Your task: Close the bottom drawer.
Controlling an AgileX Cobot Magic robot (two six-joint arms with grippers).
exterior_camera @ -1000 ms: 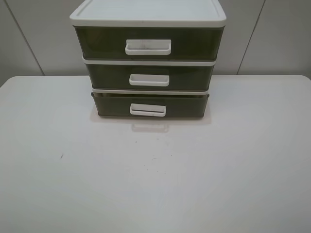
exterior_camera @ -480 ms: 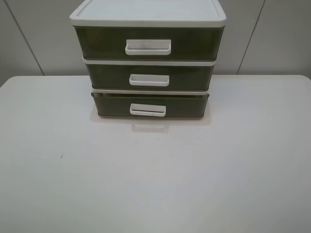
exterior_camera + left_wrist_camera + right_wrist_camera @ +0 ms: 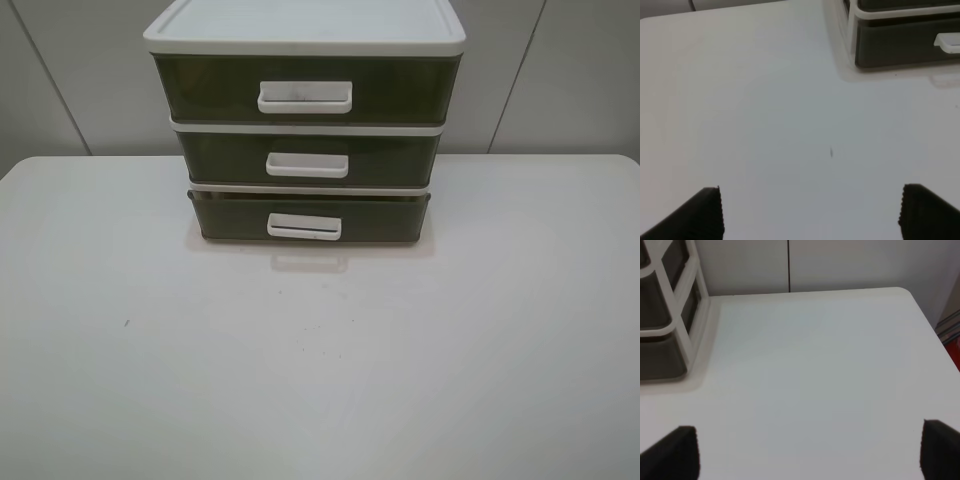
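Observation:
The bottom drawer (image 3: 390,215), shallow brown-olive plastic with a white loop handle (image 3: 304,227), is the lowest of a white-framed three-drawer unit (image 3: 305,30) at the back middle of the table. It sticks out a little beyond the two drawers above. The left wrist view shows its front corner (image 3: 900,45) and handle end (image 3: 947,42). The right wrist view shows its side (image 3: 660,357). My left gripper (image 3: 812,212) is open and empty, well short of the unit. My right gripper (image 3: 810,452) is open and empty, off to the unit's right. Neither gripper shows in the exterior view.
The unit stands on a white table (image 3: 320,350) with rounded corners. A grey panelled wall (image 3: 560,80) stands behind it. A small dark speck (image 3: 126,322) marks the table's left part. The table's right edge (image 3: 932,330) shows in the right wrist view.

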